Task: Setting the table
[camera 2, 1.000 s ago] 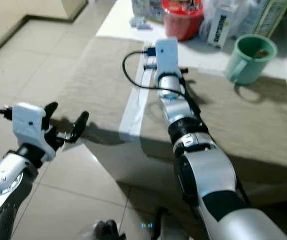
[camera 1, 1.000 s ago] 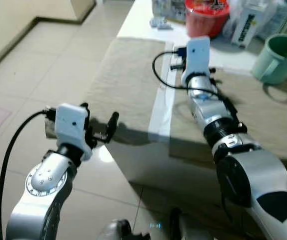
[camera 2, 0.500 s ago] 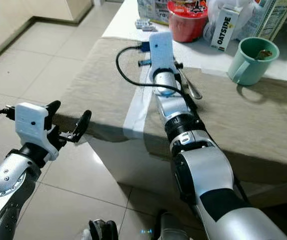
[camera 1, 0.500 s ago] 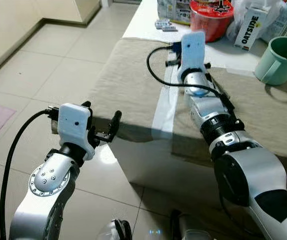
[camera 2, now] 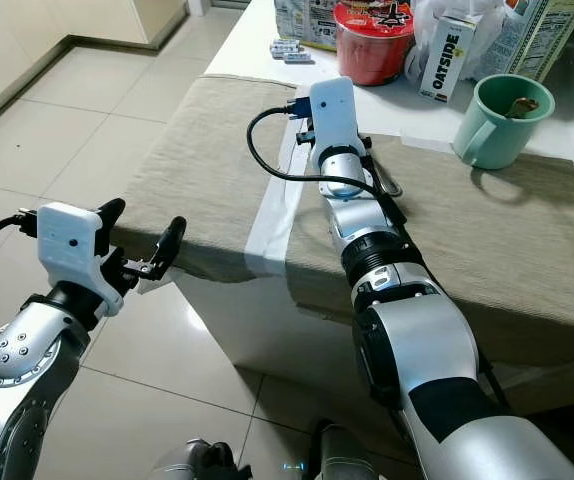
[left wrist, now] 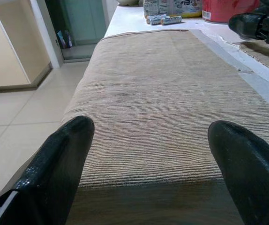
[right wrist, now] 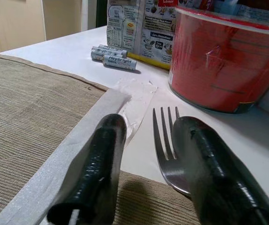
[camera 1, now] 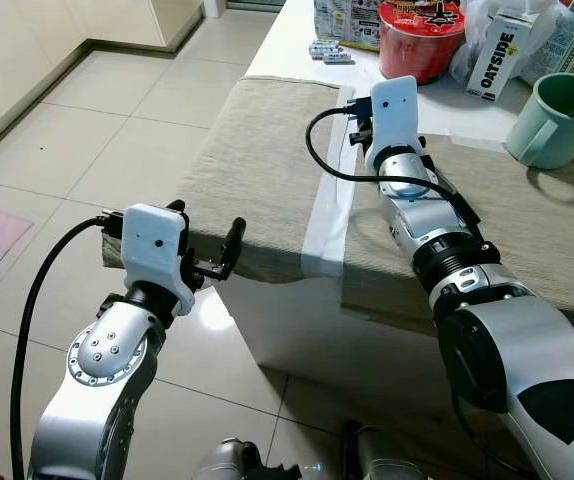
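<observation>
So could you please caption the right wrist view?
Right gripper open over a fork near the red tub.

home dining area | tiled floor (camera 1: 117,130) | placemats (camera 2: 207,160), groceries (camera 1: 422,35) on table

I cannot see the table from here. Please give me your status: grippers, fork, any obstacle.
Left gripper open at placemat edge. Right gripper open, fork between fingers, not gripped. Red bowl close ahead.
</observation>
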Controlling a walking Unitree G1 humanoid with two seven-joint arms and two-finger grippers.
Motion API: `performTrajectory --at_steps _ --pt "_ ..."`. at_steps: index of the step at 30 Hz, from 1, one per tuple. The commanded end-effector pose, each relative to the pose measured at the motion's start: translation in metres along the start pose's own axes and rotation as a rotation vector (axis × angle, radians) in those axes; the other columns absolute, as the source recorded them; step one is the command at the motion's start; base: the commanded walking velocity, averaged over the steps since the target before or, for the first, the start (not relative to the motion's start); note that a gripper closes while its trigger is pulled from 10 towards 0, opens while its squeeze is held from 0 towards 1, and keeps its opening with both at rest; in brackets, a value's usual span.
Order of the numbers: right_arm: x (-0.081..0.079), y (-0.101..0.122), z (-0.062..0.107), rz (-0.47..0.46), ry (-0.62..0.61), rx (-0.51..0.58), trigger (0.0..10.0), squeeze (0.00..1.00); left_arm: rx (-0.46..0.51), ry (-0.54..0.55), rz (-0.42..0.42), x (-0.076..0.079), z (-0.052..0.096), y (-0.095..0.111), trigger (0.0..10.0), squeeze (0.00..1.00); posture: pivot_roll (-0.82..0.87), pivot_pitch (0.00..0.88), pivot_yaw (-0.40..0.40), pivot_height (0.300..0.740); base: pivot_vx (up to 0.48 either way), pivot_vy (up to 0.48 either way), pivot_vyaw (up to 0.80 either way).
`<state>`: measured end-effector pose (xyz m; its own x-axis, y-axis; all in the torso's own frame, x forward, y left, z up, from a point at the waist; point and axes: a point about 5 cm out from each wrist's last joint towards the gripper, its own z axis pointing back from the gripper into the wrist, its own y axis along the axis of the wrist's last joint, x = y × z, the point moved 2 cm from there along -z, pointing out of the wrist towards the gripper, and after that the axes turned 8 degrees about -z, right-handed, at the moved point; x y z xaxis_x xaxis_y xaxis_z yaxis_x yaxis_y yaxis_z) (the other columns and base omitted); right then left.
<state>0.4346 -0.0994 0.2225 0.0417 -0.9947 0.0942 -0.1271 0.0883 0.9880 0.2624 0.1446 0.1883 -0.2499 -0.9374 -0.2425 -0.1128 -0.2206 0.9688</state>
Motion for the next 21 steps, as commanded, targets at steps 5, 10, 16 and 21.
performTrajectory --at_steps 5,10,16,21 --pt "-0.005 -0.007 0.005 0.024 0.030 0.012 10.0 1.00 -0.009 0.007 -0.018 0.000 -0.002 -0.004 10.0 0.00 0.01 0.143 0.074 0.740 0.000 0.000 0.00" --pt "-0.014 -0.013 0.009 0.010 0.059 0.015 10.0 1.00 -0.002 0.007 -0.035 -0.001 -0.007 -0.006 10.0 0.00 -0.01 0.126 0.073 0.740 0.000 0.000 0.00" --pt "-0.014 -0.020 0.013 0.014 0.062 0.021 10.0 1.00 0.012 -0.006 -0.025 0.005 -0.011 -0.005 10.0 0.00 -0.02 0.111 0.075 0.740 0.000 0.000 0.00" --pt "-0.007 -0.014 0.011 0.029 0.040 0.050 10.0 1.00 0.015 -0.007 -0.026 0.004 -0.013 -0.006 10.0 0.00 -0.02 0.108 0.080 0.740 0.000 0.000 0.00"
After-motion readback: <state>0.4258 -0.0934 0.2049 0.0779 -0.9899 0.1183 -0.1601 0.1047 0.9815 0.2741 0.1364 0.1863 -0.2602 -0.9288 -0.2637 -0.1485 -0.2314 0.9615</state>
